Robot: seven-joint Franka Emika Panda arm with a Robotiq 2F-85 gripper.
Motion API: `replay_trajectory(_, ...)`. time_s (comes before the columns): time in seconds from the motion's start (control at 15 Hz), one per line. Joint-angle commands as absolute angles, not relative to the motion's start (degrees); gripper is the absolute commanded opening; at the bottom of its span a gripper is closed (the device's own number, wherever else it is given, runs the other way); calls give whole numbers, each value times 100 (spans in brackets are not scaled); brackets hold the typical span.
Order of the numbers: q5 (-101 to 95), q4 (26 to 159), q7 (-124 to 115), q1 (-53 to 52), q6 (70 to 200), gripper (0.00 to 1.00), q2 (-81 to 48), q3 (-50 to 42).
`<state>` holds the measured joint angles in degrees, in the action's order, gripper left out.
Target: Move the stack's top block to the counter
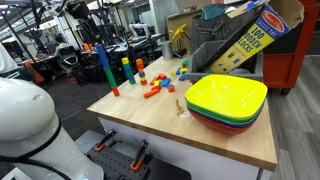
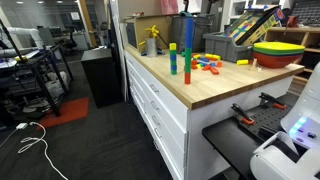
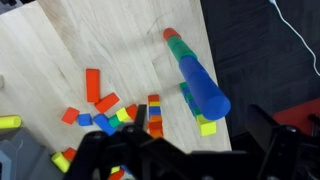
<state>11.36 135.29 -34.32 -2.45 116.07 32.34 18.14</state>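
A tall thin stack stands near the counter's [image 1: 230, 140] corner, with a blue cylinder on top [image 3: 205, 90], green pieces below and a red base. It shows in both exterior views [image 1: 104, 62] [image 2: 187, 50]. A shorter green, blue and yellow stack [image 3: 196, 112] stands right beside it. In the wrist view my gripper [image 3: 180, 150] is open and empty, its dark fingers spread wide. It looks down from above the blue top block and is apart from it.
Loose coloured blocks [image 3: 100, 105] and a short red-yellow-blue stack [image 3: 154, 115] lie further in on the counter. Stacked yellow, green and red bowls [image 1: 225, 100] sit at the other end. A blocks box [image 1: 250, 40] stands behind. The counter's edge [image 3: 215, 60] runs close to the tall stack.
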Motion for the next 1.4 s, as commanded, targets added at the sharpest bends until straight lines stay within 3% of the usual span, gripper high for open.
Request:
replay_trajectory(0.0, 956, 13283, -3652, -357, 11587, 100, 2982, 1978)
replay_trajectory(0.8, -232, 12394, -4229, -354, 11355, 100, 1737, 2163)
replay_trajectory(1.33, -205, 11755, -4348, -532, 10353, 100, 1183, 1844)
